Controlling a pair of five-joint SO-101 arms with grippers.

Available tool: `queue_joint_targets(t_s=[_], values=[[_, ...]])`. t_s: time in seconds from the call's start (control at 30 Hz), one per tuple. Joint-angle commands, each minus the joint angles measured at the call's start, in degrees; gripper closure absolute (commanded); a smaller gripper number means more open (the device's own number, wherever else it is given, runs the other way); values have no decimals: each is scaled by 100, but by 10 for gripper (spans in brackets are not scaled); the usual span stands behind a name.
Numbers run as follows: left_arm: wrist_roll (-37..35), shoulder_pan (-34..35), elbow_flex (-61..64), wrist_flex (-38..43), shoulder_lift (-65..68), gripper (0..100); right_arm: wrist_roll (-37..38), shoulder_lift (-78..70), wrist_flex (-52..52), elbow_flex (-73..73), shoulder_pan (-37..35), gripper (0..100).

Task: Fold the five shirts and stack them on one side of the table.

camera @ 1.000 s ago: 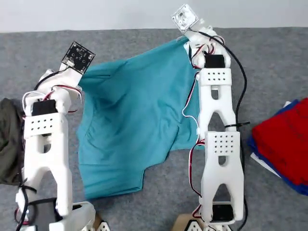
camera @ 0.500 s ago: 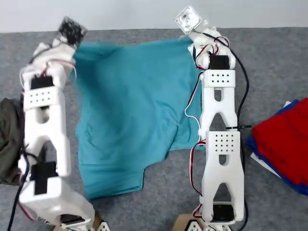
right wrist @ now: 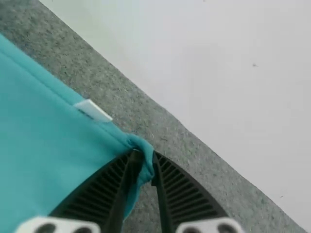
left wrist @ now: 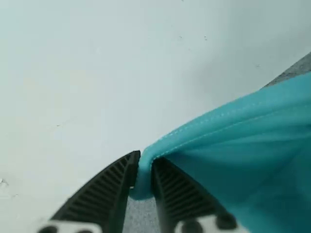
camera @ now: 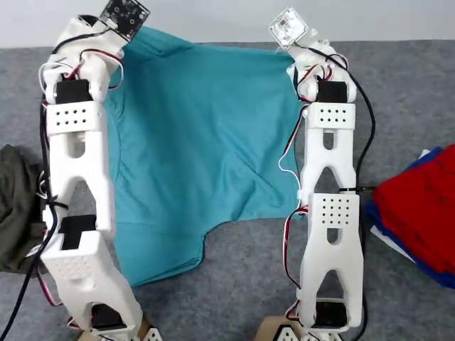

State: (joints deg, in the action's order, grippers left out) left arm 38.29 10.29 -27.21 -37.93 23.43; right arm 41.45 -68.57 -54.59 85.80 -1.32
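Note:
A teal shirt [camera: 199, 149] lies spread between the two arms on the grey table, its far edge stretched along the back. My left gripper [left wrist: 143, 170] is shut on the teal shirt's [left wrist: 233, 150] far left corner, close to the white wall. My right gripper [right wrist: 143, 167] is shut on the far right corner of the teal shirt [right wrist: 48, 145], where a small white label [right wrist: 92, 110] shows. In the high view the left gripper [camera: 124, 35] and right gripper [camera: 288, 50] hold those corners at the table's back edge.
A dark olive shirt [camera: 14, 206] lies crumpled at the left edge. A red shirt [camera: 419, 206] sits folded on a blue one [camera: 384, 220] at the right edge. The white wall [camera: 213, 18] bounds the back of the table.
The left arm has swung away from me with its corner, pulling the shirt's far left side out flat. The right arm shifted slightly to the right. The shirt is now stretched wide between them.

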Motion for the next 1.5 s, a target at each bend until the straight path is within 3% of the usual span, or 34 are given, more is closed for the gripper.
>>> queue_joint_targets(t_s=[0.0, 0.17, 0.27, 0.53, 0.73, 1.03, 1.17, 1.47], values=[[70, 0, -312, 0, -44, 998, 88, 145, -13, 308, 242, 988], [607, -35, -365, 712, 237, 998, 615, 101, 198, 290, 286, 988], [967, -88, -593, 738, 492, 998, 624, 101, 391, 299, 268, 988], [967, -97, -1569, 756, 659, 998, 615, 127, 409, 308, 268, 988], [149, -79, -1842, 686, 659, 998, 114, 136, 400, 308, 163, 988], [-352, 176, -1763, -97, 677, 998, -396, 101, 347, 273, 119, 988], [-343, 97, -1596, -870, 695, 998, -396, 145, -154, 308, 66, 988], [-334, 88, -1745, -4343, 695, 998, -378, 303, -2800, 1064, -31, 988]])
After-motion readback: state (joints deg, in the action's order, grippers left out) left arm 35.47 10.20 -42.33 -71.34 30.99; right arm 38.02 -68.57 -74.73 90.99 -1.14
